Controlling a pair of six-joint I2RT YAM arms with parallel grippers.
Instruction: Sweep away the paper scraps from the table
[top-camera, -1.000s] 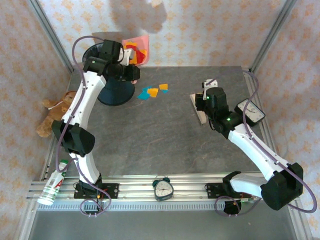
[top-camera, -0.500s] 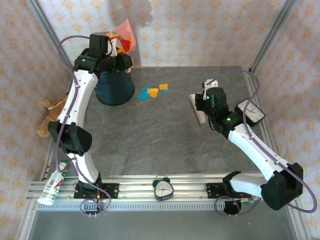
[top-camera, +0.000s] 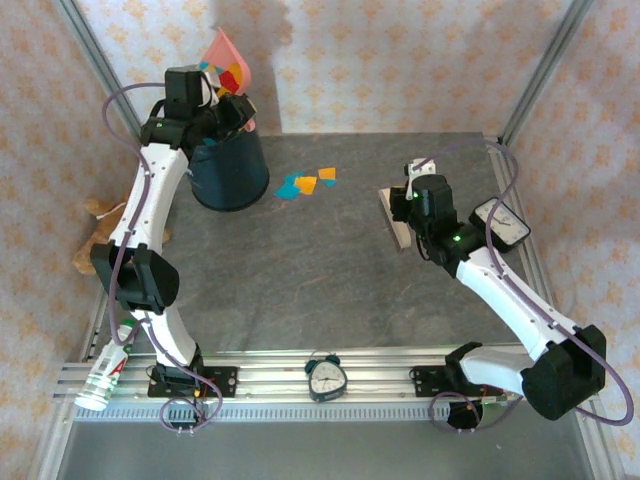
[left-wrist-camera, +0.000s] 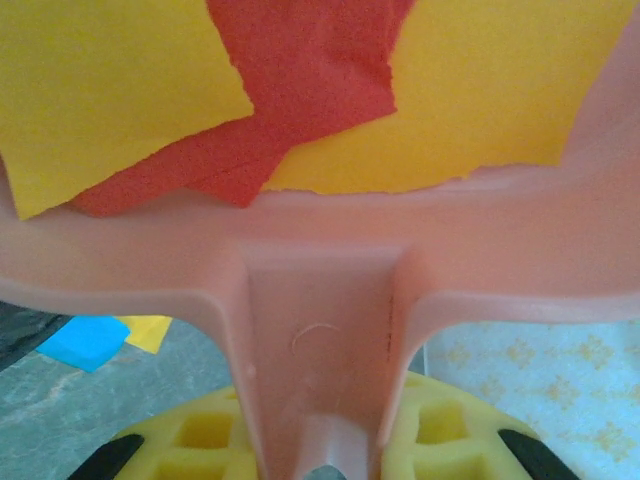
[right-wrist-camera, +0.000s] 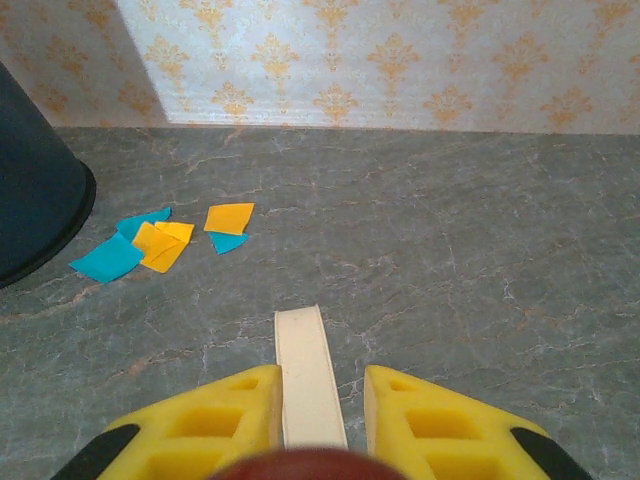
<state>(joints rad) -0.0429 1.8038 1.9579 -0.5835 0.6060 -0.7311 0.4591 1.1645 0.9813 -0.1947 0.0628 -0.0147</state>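
**A:** What are the left fingers (left-wrist-camera: 210, 437) doing?

**B:** They pinch the handle of the pink dustpan (left-wrist-camera: 320, 300), one yellow finger on each side. The pan is tilted steeply and raised over the dark blue bin (top-camera: 232, 172).

**A:** Is there anything on the pan?

**B:** Red and yellow paper scraps (left-wrist-camera: 310, 80) lie on it, just beyond those fingers.

**A:** And on the desk (top-camera: 320, 290)?

**B:** A small cluster of teal and yellow-orange scraps (top-camera: 305, 183) lies flat beside the bin. It sits between the two sets of fingers, ahead and to the left of the right ones and well apart from them.

**A:** What about the right fingers (right-wrist-camera: 235, 410)?

**B:** They are closed on a dark red-brown handle, and a cream strip runs straight out beyond them, low over the desk. I cannot tell whether it touches the surface.
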